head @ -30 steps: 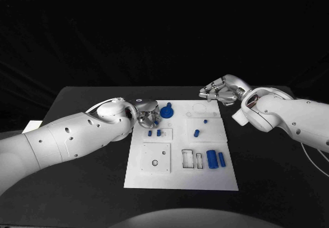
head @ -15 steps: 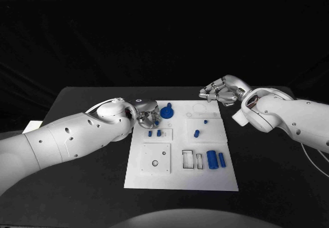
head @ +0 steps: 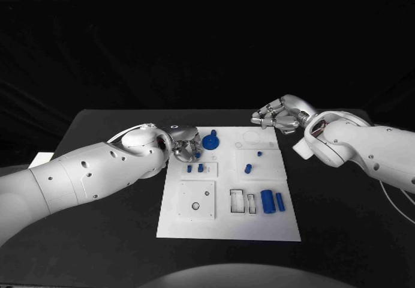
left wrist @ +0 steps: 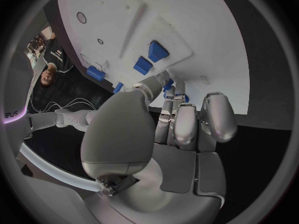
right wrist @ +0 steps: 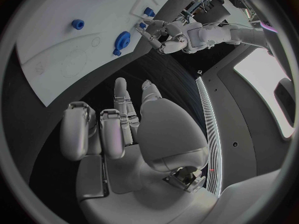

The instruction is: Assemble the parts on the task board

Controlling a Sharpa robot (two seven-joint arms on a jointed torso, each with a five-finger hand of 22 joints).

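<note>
Nothing has visibly moved since the earlier head pictures: both arms and every piece sit where they were.

From the head, the white task board [head: 230,186] lies in the middle of the black counter [head: 104,204], its long sides running from the near edge toward the far edge. The left hand [head: 183,146] hangs over the board's far left corner, fingers curled together beside a blue gear-like part [head: 211,142]; whether they pinch a small part cannot be told here. The right hand [head: 280,114] hovers past the board's far right corner, fingers curled in, holding nothing. Two small blue parts [head: 195,168] stand in a raised block near the left hand, two more blue pegs [head: 252,161] sit toward the right side, and two blue cylinders [head: 271,201] lie side by side near the right edge. Dark room behind.

At the left wrist, the fingers [left wrist: 187,124] bunch together above the board, a small blue bit showing at their tips; two blue blocks [left wrist: 150,57] stand just beyond.

At the right wrist, the fingers [right wrist: 102,132] are curled with nothing between them, the board's corner ahead.
</note>
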